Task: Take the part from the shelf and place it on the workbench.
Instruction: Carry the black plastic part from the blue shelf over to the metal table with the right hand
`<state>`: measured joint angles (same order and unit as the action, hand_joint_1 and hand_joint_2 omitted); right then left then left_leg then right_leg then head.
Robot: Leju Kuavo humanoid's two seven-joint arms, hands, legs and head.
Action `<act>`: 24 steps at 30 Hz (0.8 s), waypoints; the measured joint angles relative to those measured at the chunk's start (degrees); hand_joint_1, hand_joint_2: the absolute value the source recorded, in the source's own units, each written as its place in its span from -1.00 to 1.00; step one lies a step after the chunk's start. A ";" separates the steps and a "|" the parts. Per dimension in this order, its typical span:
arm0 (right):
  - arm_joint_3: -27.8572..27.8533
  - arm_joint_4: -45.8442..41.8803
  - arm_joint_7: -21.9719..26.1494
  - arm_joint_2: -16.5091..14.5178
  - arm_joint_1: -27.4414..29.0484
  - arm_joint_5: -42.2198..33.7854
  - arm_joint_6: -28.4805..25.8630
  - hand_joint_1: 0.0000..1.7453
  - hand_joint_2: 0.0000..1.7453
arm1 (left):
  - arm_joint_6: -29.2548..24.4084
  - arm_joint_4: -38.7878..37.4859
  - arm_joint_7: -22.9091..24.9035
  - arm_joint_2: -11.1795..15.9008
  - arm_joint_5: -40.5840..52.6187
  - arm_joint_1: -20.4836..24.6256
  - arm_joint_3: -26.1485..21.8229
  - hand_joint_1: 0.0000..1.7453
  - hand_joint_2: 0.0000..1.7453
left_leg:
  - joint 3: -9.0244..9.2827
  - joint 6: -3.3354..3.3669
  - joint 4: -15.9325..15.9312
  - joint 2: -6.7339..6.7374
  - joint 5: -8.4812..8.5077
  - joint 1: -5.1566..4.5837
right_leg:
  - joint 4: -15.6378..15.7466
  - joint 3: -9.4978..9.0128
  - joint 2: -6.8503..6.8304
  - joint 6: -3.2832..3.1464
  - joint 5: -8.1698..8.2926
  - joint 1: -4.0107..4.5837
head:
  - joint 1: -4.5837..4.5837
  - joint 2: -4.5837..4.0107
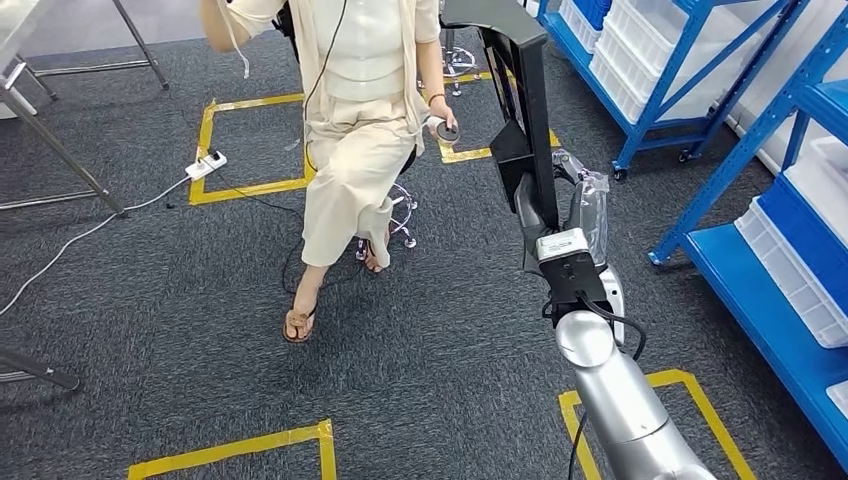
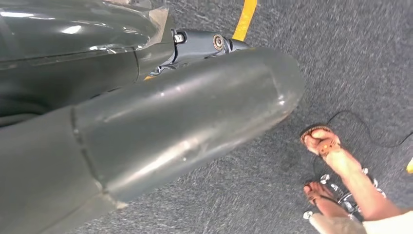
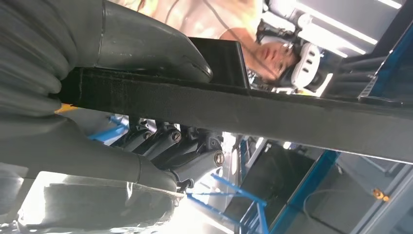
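My right hand is raised in front of me over the grey carpet, and it grips the part, a long black angular piece that rises from my hand and runs past the top edge of the head view. In the right wrist view the same part lies as a dark bar across my palm, my thick thumb on one side and my darker fingers curled beneath it. My left hand hangs low above the carpet beside a strip of yellow floor tape; whether its fingers are spread or curled I cannot tell. A person sits on a wheeled stool ahead of me, near my right hand. Blue shelves with white bins stand along the right side of the floor.
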<state>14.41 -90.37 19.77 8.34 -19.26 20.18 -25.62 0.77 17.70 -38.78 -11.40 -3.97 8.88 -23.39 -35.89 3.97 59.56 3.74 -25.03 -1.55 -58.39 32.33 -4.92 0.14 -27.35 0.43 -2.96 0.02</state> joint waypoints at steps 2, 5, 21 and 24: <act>0.12 0.29 -0.16 -0.11 -0.15 -0.08 -0.02 1.00 1.00 | -0.05 0.05 -0.06 0.09 0.02 -0.02 -0.01 -1.00 -1.00 | -0.04 0.33 -0.54 -0.58 0.09 -0.34 | 0.17 -0.04 -0.91 0.15 -0.03 0.03 | 0.02 0.00; 0.33 0.57 -0.32 -0.21 -0.47 -0.10 -0.04 1.00 1.00 | -0.09 0.09 -0.08 0.04 0.03 -0.11 -0.06 -1.00 -1.00 | 0.92 0.74 -2.36 -2.23 1.22 0.41 | -1.46 0.66 0.77 0.47 -1.07 0.02 | -0.02 0.00; 0.85 2.90 0.62 -0.07 -0.63 -2.45 0.44 1.00 1.00 | -0.11 0.09 -0.51 -0.13 0.39 -1.30 -0.21 -1.00 -1.00 | -1.57 -2.59 0.78 -8.25 0.40 2.24 | -0.59 0.79 6.17 2.30 0.35 -2.78 | -0.04 0.00; 0.86 2.90 0.68 -0.13 -0.65 -2.56 0.39 1.00 1.00 | -0.11 0.09 -0.54 -0.19 0.57 -1.29 -0.20 -1.00 -1.00 | -6.32 -2.96 10.53 -4.38 -4.43 2.24 | -0.53 0.68 4.59 1.16 0.23 -2.21 | 0.26 0.00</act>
<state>15.28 -87.47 20.45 8.21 -19.91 17.62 -25.22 0.66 17.79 -39.32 -11.58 -3.40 7.60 -23.59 -42.22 1.01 70.09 -0.64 -29.46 0.68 -58.92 33.00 -0.33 1.30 -27.12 -1.78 -2.69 0.02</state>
